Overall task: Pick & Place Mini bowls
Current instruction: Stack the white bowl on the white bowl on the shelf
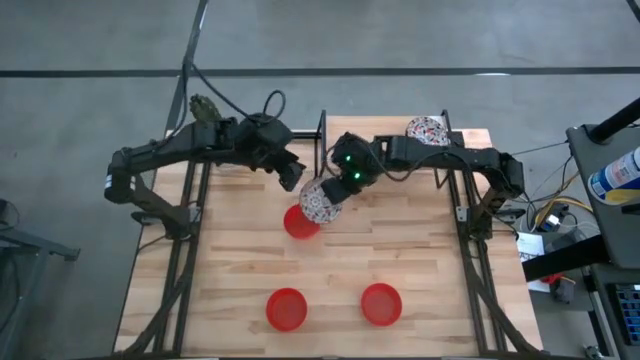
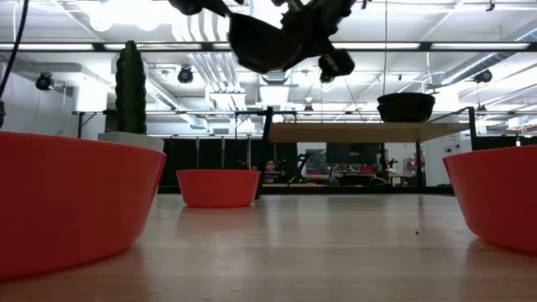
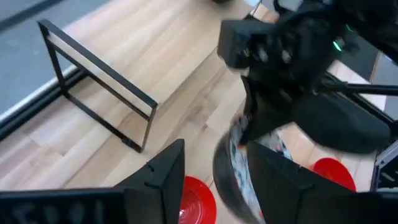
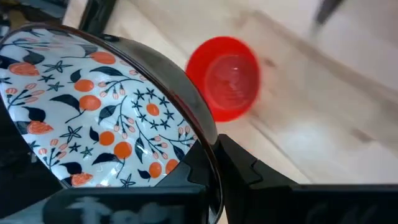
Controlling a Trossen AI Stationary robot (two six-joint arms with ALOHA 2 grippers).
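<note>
My right gripper [image 1: 338, 190] is shut on a floral mini bowl [image 1: 322, 203] and holds it in the air above the table's middle, over a red mini bowl [image 1: 300, 224] that sits on its base. My left gripper [image 1: 292, 172] is open just left of the held bowl. In the left wrist view its fingers stand on either side of that bowl [image 3: 233, 171]; whether they touch it I cannot tell. Two more red bowls [image 1: 287, 308] [image 1: 381, 304] sit near the table's near edge. Another floral bowl [image 1: 427, 130] rests on a raised stand at the far right. My right gripper holds the floral bowl by its rim [image 4: 208, 155], with one finger [image 4: 249, 171] outside the wall and the other seemingly inside. The bowl is lifted clear and tilted, its patterned inside [image 4: 93, 106] facing the wrist camera. In the low view it hangs high as a dark shape [image 2: 264, 42].
A cactus pot [image 1: 205, 108] stands at the far left corner. A black wire frame [image 3: 99, 93] stands on the far middle of the wooden table [image 1: 430, 250]. Black frame legs run down both table sides. Bare wood lies between the near red bowls and the centre.
</note>
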